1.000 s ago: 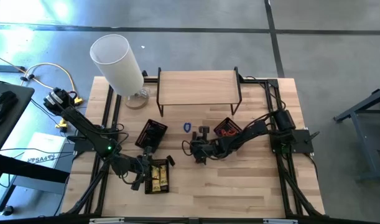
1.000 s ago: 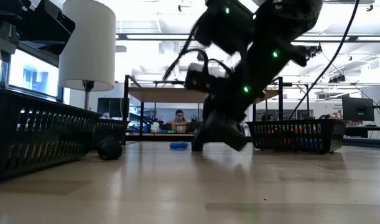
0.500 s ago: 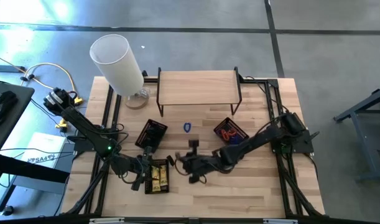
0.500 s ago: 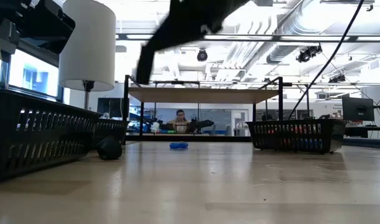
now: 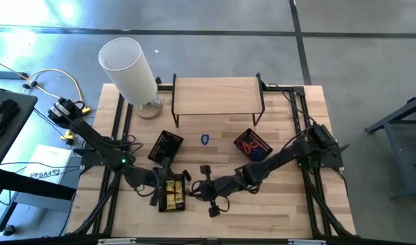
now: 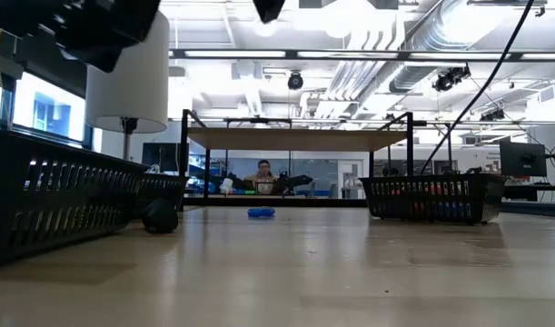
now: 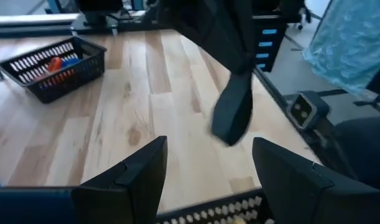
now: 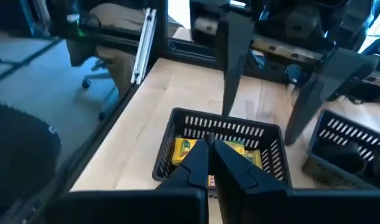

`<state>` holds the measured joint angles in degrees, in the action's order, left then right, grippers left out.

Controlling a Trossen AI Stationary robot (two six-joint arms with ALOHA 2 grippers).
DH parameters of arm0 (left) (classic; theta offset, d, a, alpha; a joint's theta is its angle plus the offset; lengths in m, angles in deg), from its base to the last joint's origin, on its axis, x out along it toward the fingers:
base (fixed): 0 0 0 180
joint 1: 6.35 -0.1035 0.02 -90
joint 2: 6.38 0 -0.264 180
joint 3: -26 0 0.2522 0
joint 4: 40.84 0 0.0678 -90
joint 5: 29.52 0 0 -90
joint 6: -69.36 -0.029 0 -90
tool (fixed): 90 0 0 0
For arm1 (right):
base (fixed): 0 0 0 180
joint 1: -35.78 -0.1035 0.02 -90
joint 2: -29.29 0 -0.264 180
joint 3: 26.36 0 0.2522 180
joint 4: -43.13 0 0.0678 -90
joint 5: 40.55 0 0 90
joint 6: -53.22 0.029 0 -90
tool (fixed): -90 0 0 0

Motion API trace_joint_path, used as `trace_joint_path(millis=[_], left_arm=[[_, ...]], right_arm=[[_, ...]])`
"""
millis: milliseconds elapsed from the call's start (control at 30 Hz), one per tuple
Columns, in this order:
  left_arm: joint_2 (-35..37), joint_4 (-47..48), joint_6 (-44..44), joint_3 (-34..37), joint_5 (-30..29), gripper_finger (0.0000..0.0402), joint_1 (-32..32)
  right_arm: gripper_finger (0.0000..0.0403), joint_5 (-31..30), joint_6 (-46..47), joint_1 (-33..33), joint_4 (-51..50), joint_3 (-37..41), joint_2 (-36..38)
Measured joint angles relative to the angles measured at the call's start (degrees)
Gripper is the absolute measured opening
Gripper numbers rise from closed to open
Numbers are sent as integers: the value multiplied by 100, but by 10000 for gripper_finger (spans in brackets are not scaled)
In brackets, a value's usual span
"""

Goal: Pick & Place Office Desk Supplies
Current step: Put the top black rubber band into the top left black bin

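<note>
A black basket (image 5: 172, 195) of yellow packets (image 8: 239, 148) stands near the table's near left. My right gripper (image 5: 191, 186) hovers just right of it, fingers shut (image 8: 209, 144) and pointing at it. My left gripper (image 5: 160, 192) is open (image 7: 209, 149) over the same basket's left side. One blue band (image 5: 205, 139) lies flat on the bare table in the middle. A second basket (image 5: 252, 144) holds red and blue bands. A third basket (image 5: 167, 145) holds dark pieces. My right gripper is shut with no yellow piece between its two fingers. They are lifted clear of the table and come level from the table's right.
A big white cylinder lamp (image 5: 129, 68) stands at the far left corner, and a wooden shelf (image 5: 218, 95) along the far edge. A dark lump (image 6: 159, 216) lies on the table by the left baskets. Bare wood stretches along the near edge and near right.
My right gripper has risen from the table's middle and swung toward the near left, up to the yellow-packet basket, leaving the low view except for a dark tip at the top. My left gripper has stayed at that basket.
</note>
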<state>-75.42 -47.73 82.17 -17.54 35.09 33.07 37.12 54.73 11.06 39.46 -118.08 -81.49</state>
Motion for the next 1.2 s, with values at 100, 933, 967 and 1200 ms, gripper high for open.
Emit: trace_joint_path(millis=[100,933,967,1200], left_arm=[[-286,-422,-318,0,-2,227,-93],[-1841,-2529,-1109,-4,4,160,-181],[-1841,-2529,-1103,-4,4,148,-181],[-1841,-2518,-918,-4,4,60,-164]], right_arm=[[3,41,184,72,-22,0,0],[3,52,191,118,-134,0,0],[3,52,192,118,-153,0,0],[7,90,722,187,-384,0,0]])
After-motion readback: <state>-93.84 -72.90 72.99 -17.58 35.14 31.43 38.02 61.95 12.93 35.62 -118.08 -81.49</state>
